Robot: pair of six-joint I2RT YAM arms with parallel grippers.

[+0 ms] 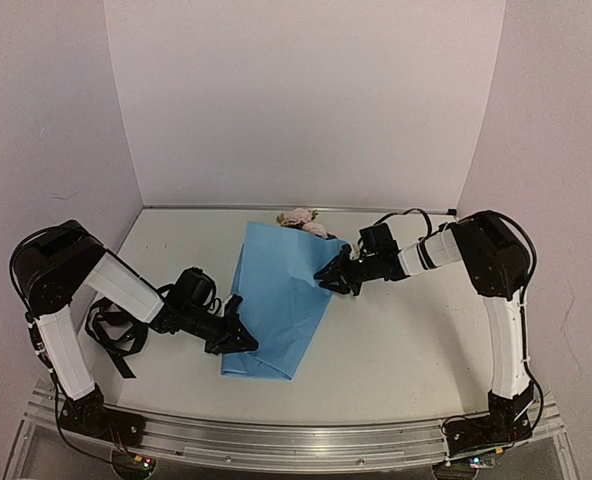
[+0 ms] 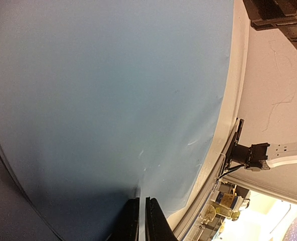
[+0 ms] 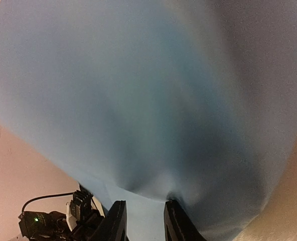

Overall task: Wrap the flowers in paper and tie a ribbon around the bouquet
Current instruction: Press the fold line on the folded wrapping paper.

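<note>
Two hands are at one sheet. The paper [image 1: 276,300], light blue face up, lies folded over in the middle of the desk [image 1: 406,340], running from the near edge of the workspace towards the back wall. At its far end a few pale pink rose heads of the flowers [image 1: 298,217] poke out past the sheet; the stems are hidden under it.

The left hand [image 1: 241,338] sits low at the near left corner of the paper. In the left wrist view its fingers [image 2: 156,221] stand almost together, only a thin slit between them, pinching the edge of the blue sheet.

The right hand [image 1: 332,278] meets the right edge of the paper near its far end, where the sheet rises off the desk towards it. In the right wrist view its fingers [image 3: 176,221] stand a narrow way apart with a puckered fold of paper drawn in between them.

The black ribbon [image 1: 111,330] lies in loose loops on the left of the desk, beside the left arm and apart from the paper.
</note>
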